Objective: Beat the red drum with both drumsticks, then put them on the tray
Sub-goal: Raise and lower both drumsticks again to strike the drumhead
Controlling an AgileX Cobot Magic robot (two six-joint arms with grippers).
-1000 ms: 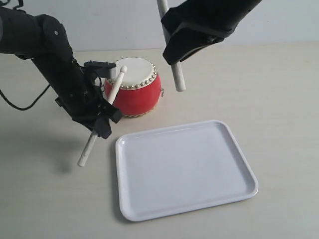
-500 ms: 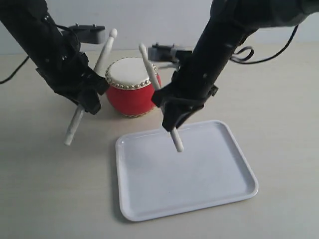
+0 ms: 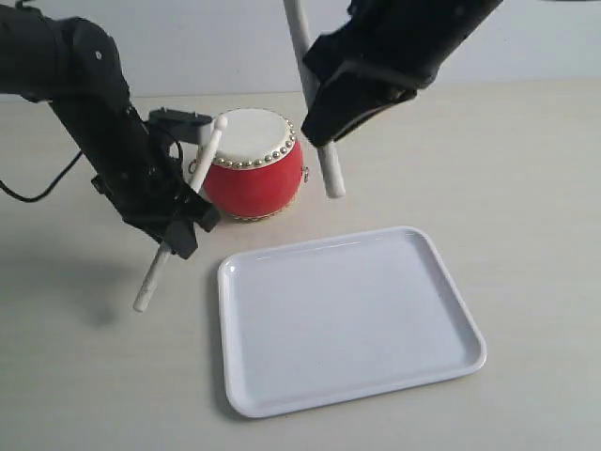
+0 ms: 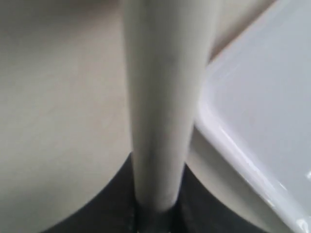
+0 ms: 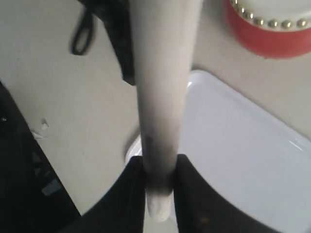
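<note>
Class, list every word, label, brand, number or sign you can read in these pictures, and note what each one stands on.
None: no text can be read in any view.
The glossy red barrel drum, the flat white plastic tray, the left arm's pale wooden drumstick and the right arm's matching drumstick all show plain surfaces with no lettering.

Losing the upper end of the right drumstick [image 3: 330,177] past the exterior view's top edge, burying its middle behind the right gripper [image 3: 324,127]. Blurring the left drumstick [image 4: 165,97] into a pale column in the left wrist view, cropping its far end. Catching only a corner of the tray [image 4: 262,111] there, only a slice of the red drum [image 5: 267,41] in the right wrist view.
</note>
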